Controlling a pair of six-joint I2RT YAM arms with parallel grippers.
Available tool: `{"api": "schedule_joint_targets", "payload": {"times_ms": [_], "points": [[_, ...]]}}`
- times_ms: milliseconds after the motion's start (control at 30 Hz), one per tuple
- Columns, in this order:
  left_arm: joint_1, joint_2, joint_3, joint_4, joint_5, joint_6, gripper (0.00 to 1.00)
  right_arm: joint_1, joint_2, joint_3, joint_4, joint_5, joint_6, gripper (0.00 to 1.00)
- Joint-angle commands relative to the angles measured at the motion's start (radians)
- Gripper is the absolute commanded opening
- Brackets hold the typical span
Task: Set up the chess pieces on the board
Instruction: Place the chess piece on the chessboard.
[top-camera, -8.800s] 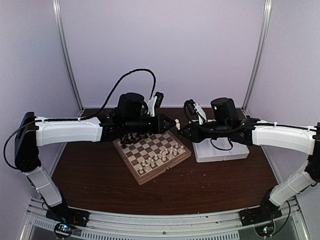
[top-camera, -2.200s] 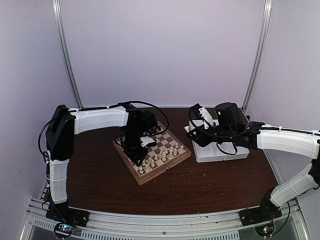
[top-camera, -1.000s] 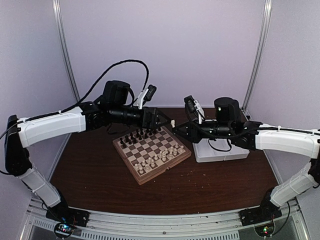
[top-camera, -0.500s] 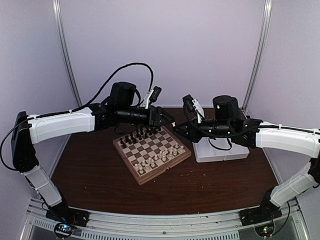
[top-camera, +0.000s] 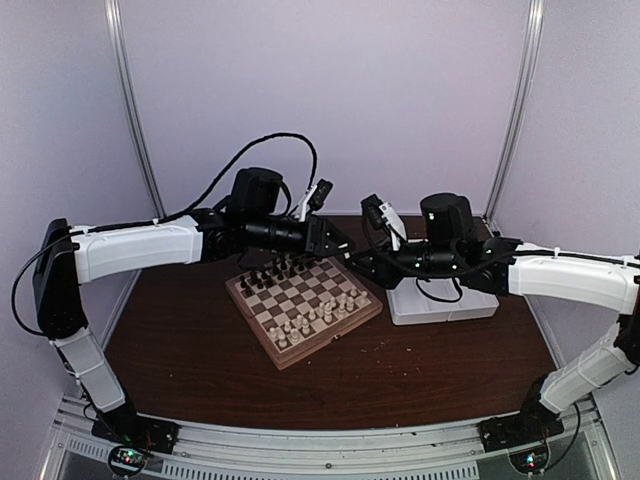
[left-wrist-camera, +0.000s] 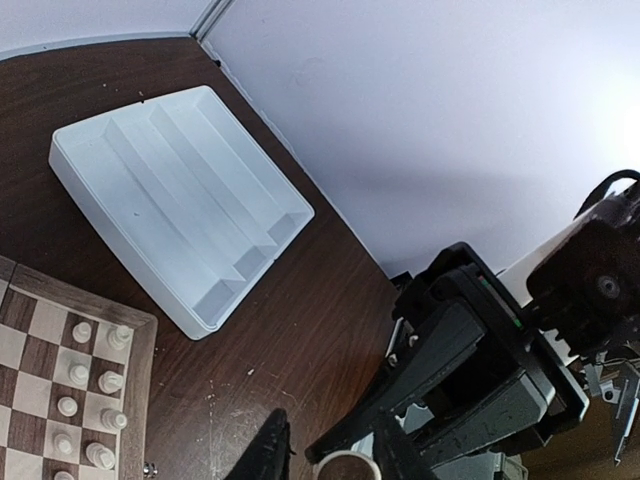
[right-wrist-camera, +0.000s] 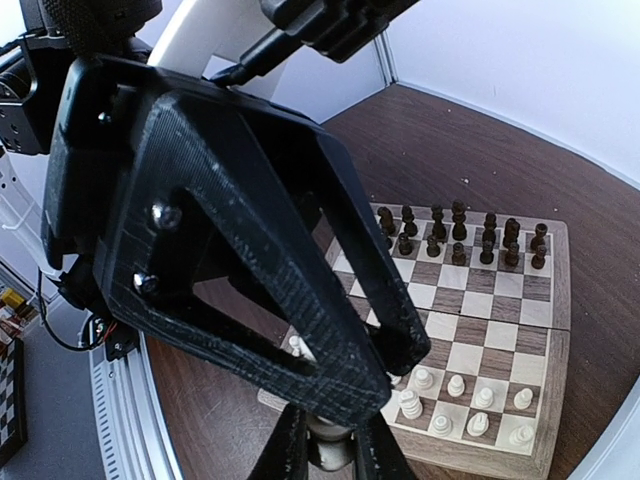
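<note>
The left gripper (top-camera: 341, 243) hangs in the air over the far corner of the board (top-camera: 335, 338). Its jaws stand on either side of a cream chess piece (left-wrist-camera: 345, 468); I cannot tell if they press it. The right gripper (top-camera: 360, 263) is clamped on this piece, probably to hand it over. A round end faces the left wrist camera, so its long axis likely runs along the left fingers.

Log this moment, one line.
phase: midair handover | right tool: shut on cream piece | left tool: flanks same piece, grip unclear
</note>
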Motion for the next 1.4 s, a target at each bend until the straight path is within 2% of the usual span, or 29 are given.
{"api": "schedule_joint_targets", "payload": {"times_ms": [0, 100, 333, 500, 633, 733, 800, 933, 1100, 1200, 1367], "points": [[-0.006, 0.002, 0.028, 0.033, 0.019, 0.002, 0.23, 0.006, 0.010, 0.037, -0.016, 0.024, -0.016, 0.09], [-0.006, -0.003, 0.026, 0.033, 0.009, 0.007, 0.18, 0.006, 0.009, 0.036, -0.019, 0.032, -0.022, 0.13], [-0.006, -0.011, 0.027, 0.026, 0.005, 0.004, 0.13, 0.006, -0.006, 0.020, -0.006, 0.073, -0.016, 0.16], [-0.005, -0.034, -0.008, 0.073, -0.009, -0.013, 0.08, 0.006, -0.013, -0.003, 0.036, 0.076, 0.011, 0.29], [-0.005, -0.059, -0.029, 0.127, -0.019, -0.046, 0.04, 0.006, -0.031, -0.032, 0.082, 0.088, 0.037, 0.32], [-0.002, -0.075, -0.050, 0.176, -0.028, -0.081, 0.02, 0.006, -0.052, -0.052, 0.125, 0.093, 0.062, 0.40], [0.005, -0.088, -0.083, 0.250, -0.036, -0.129, 0.02, 0.006, -0.069, -0.085, 0.197, 0.088, 0.109, 0.45], [0.022, -0.102, -0.163, 0.503, -0.060, -0.273, 0.01, 0.007, -0.093, -0.164, 0.400, 0.069, 0.221, 0.49], [0.029, -0.063, -0.179, 0.737, -0.078, -0.440, 0.00, 0.014, -0.078, -0.220, 0.626, 0.072, 0.304, 0.55], [0.029, -0.036, -0.162, 0.817, -0.085, -0.513, 0.00, 0.014, -0.047, -0.216, 0.737, 0.077, 0.366, 0.55], [0.029, -0.038, -0.167, 0.861, -0.102, -0.538, 0.00, 0.014, 0.022, -0.206, 0.955, 0.110, 0.525, 0.55]]}}
